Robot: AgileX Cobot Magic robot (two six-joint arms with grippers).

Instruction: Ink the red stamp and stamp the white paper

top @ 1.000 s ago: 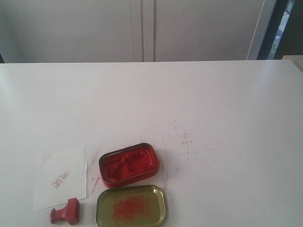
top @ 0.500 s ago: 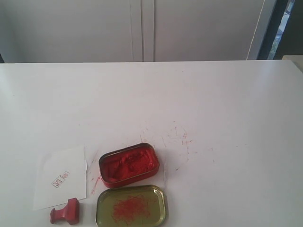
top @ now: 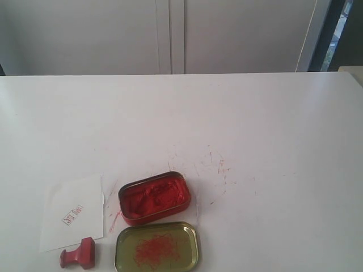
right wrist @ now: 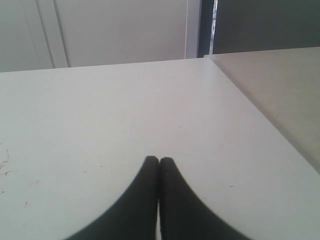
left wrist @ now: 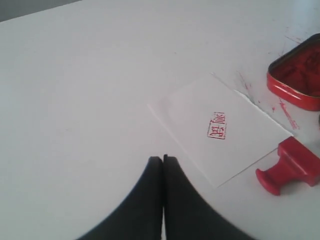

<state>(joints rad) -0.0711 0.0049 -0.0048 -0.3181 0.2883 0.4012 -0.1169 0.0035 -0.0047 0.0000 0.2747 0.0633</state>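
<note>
Risk of a second, overlapping print from pressing the red stamp [top: 78, 255] down again on the white paper [top: 74, 212], already marked with one red imprint [top: 72, 215]; risk of a fumbled pickup, with the stamp lying on its side just beside the paper's near edge, knobbed handle pointing away from the tins, likely to roll or skid under a closing pinch; risk of the thin, unpinned sheet sliding under a sideways push; risk of fresh red smears on the table [top: 255, 124] from dragging an inked face past the open ink tin [top: 154, 198], just beside the paper.

Left gripper [left wrist: 163, 159] pressed together, holding nothing, above bare table near the paper; right gripper [right wrist: 159, 160] likewise pressed together and empty, well apart from everything.

Counted: one stamp; one sheet; one imprint; one ink tin; one gold lid [top: 157, 246] smeared red; two grippers.
</note>
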